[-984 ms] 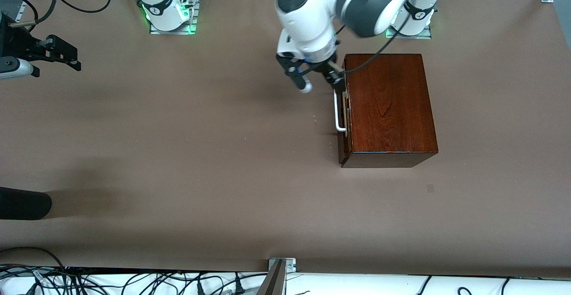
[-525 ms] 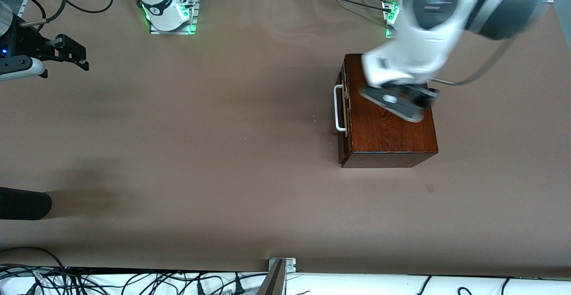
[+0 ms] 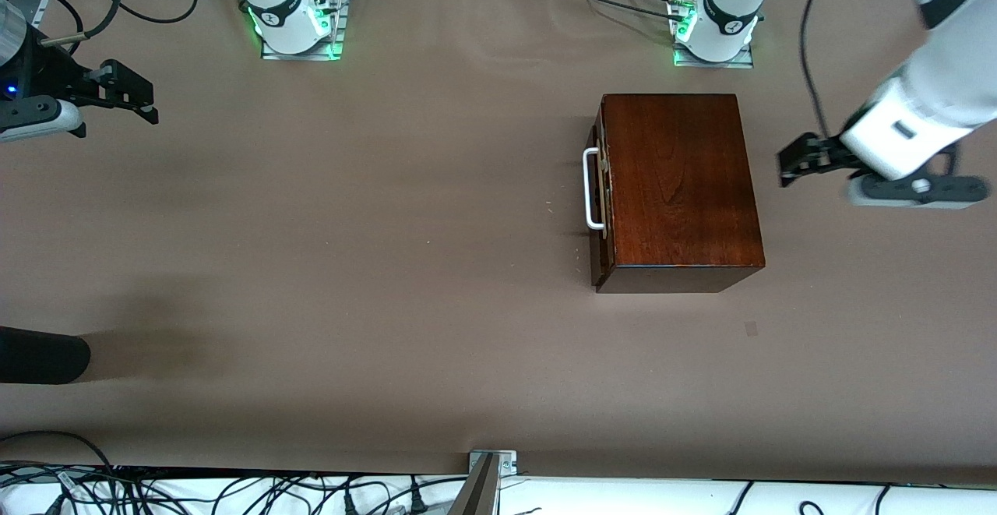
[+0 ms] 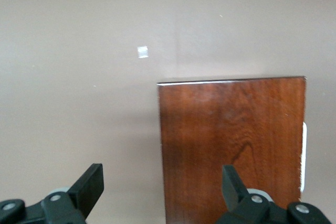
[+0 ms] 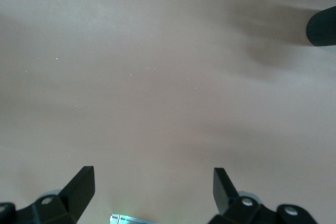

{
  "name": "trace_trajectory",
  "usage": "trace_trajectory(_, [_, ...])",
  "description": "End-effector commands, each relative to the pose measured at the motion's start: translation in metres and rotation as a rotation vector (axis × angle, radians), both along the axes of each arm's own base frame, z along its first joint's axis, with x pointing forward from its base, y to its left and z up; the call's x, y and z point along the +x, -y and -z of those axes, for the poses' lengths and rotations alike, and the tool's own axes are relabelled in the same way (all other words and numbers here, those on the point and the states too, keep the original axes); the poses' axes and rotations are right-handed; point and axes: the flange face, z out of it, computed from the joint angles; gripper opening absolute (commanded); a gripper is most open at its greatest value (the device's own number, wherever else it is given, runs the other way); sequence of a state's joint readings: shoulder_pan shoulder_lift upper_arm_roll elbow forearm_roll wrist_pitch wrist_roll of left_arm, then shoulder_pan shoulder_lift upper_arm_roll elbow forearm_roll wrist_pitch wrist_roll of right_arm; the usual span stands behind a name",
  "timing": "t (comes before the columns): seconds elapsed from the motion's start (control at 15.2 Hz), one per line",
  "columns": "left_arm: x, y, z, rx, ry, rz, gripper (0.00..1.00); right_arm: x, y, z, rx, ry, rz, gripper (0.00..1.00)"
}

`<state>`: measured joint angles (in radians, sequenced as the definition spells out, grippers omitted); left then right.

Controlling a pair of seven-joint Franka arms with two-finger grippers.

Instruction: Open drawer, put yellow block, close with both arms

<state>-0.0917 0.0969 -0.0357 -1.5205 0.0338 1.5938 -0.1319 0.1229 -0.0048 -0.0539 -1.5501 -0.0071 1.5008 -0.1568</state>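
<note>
1. Change since the earlier frames: the left arm, which a second ago had its pincer at the drawer's white bar handle [image 3: 594, 189] and half a second ago was sweeping over the top of the mahogany box [image 3: 681, 188], has now swung clear. The left pincer [image 3: 796, 163] hangs over bare tabletop [image 3: 389, 266] toward the left arm's end, just beside the box and not touching it.
2. Left pincer state: in the left wrist view its two fingers [image 4: 86, 188] stand wide apart with nothing between them; below them lie the box top and open tabletop.
3. Right arm: it waits at the right arm's end of the tabletop. The right pincer [image 3: 128, 94] has shifted only slightly across the three front frames. In the right wrist view the right pincer [image 5: 152, 190] is spread wide and empty, over bare tabletop.
4. The drawer [image 3: 601, 188]: its dark front sits flush with the box, or very nearly so, with a pale sliver at the seam. It has not moved between frames.
5. The yellow block: it shows in no current view. Whether it lies inside the drawer cannot be told.
6. Reading for the task: a shut drawer, no block on the tabletop and both arms drawn back suggest the closing step is finished and the left arm is retreating. This is a judgement only.
7. Other items: a dark cylindrical object [image 3: 43, 354] lies at the tabletop's edge near the right arm's end.
</note>
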Motion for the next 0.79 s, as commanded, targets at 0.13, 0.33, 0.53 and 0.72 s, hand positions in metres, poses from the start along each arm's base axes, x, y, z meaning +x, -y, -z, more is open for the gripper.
trace_trajectory(0.13, [-0.044, -0.009, -0.002, -0.050, 0.077, -0.042, 1.00, -0.001, -0.001, -0.007, 0.006, 0.010, 0.008, 1.00])
trace_trajectory(0.33, [-0.047, -0.010, -0.001, -0.050, 0.040, -0.046, 1.00, -0.001, -0.001, -0.007, 0.006, 0.010, 0.008, 1.00])
trace_trajectory(0.53, [-0.047, -0.009, 0.002, -0.049, 0.026, -0.046, 1.00, -0.001, -0.001, -0.007, 0.006, 0.010, 0.008, 1.00])
trace_trajectory(0.72, [-0.048, -0.010, 0.004, -0.044, 0.016, -0.047, 1.00, 0.000, -0.001, -0.006, 0.006, 0.009, 0.008, 1.00])
